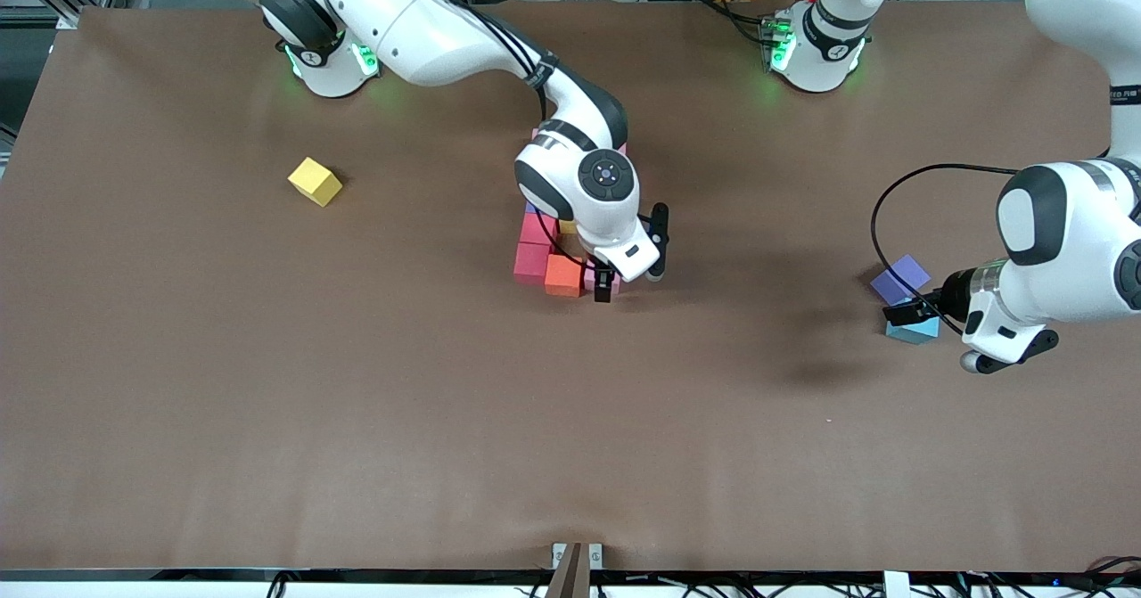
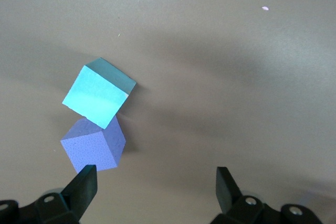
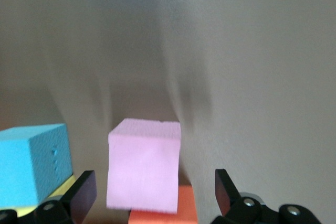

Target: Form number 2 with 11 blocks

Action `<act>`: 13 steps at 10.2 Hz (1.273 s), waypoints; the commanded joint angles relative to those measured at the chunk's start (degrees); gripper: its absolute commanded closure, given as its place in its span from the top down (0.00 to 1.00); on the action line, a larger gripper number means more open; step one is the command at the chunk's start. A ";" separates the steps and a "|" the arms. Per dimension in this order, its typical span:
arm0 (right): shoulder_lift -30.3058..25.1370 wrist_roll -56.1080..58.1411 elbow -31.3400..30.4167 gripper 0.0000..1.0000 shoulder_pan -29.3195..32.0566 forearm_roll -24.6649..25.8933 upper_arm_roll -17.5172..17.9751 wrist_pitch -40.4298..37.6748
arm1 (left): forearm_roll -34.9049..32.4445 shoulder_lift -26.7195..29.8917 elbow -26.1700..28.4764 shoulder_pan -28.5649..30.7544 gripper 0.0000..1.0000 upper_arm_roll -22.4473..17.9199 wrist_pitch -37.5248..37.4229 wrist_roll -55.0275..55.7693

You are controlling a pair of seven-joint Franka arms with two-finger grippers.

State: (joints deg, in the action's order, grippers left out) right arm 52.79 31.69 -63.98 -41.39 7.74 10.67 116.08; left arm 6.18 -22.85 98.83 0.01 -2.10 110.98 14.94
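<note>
Pink block (image 3: 144,165) sits below the spread, empty fingers of the right gripper (image 1: 629,270), at the near end of the number 2 (image 1: 560,250) mid-table. The fingers are already clear of it. The left gripper (image 2: 156,186), released too, hovers by the purple block (image 1: 899,278) and light blue block (image 1: 915,330); the yellow block (image 1: 315,181) lies apart

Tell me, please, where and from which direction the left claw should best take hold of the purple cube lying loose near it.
Grip the purple cube across two opposite flat side faces, coming straight down from above. One corner touches the light blue cube, and both sit skewed to the open left claw, so I would turn the wrist first to square the fingers with the free faces.
</note>
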 commanded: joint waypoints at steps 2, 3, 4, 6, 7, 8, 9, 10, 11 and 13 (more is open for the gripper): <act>-10.29 -9.65 -2.27 1.00 4.98 0.78 3.22 -14.79 | 1.03 4.20 -1.78 -0.01 1.00 0.43 -3.21 -1.32; -14.43 -14.16 -4.64 1.00 7.79 0.87 3.13 -17.27 | 0.68 4.91 -3.01 -0.01 1.00 0.69 -4.70 -1.32; -18.47 -15.42 -7.79 1.00 10.78 0.96 2.96 -18.51 | 0.41 5.53 -4.24 -0.18 1.00 0.86 -6.37 -1.23; -24.11 -18.22 -10.37 1.00 15.80 1.14 2.17 -22.27 | 0.24 8.42 -5.13 -0.18 1.00 1.83 -8.40 -1.06; -26.75 -19.29 -10.46 1.00 17.82 1.31 0.42 -24.39 | 0.24 10.17 -5.13 -0.19 1.00 2.27 -9.10 -1.06; -29.56 -19.91 -11.07 1.00 19.93 1.14 -0.81 -26.42 | 0.15 12.02 -5.13 -0.19 1.00 2.36 -9.63 -1.06; -31.50 -20.09 -11.08 1.00 21.51 0.36 -3.17 -28.35 | -0.46 13.69 -5.13 -0.19 1.00 2.45 -10.51 -0.79; -33.26 -20.09 -10.90 1.00 23.36 -0.26 -5.55 -29.67 | -1.25 15.36 -5.13 -0.19 1.00 3.58 -11.56 -0.44; -34.93 -20.18 -10.90 1.00 24.77 -3.23 -9.92 -30.91 | -2.39 17.03 -5.13 -0.19 1.00 4.46 -12.79 -0.35; -37.22 -20.18 -10.99 1.00 24.95 -7.37 -20.38 -33.19 | -3.02 19.93 -5.13 -0.10 1.00 5.70 -15.86 -0.26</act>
State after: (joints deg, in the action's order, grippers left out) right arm 18.82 12.43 -71.88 -16.93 3.63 -4.44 83.49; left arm 4.74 -5.74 92.98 -0.37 2.71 97.35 14.94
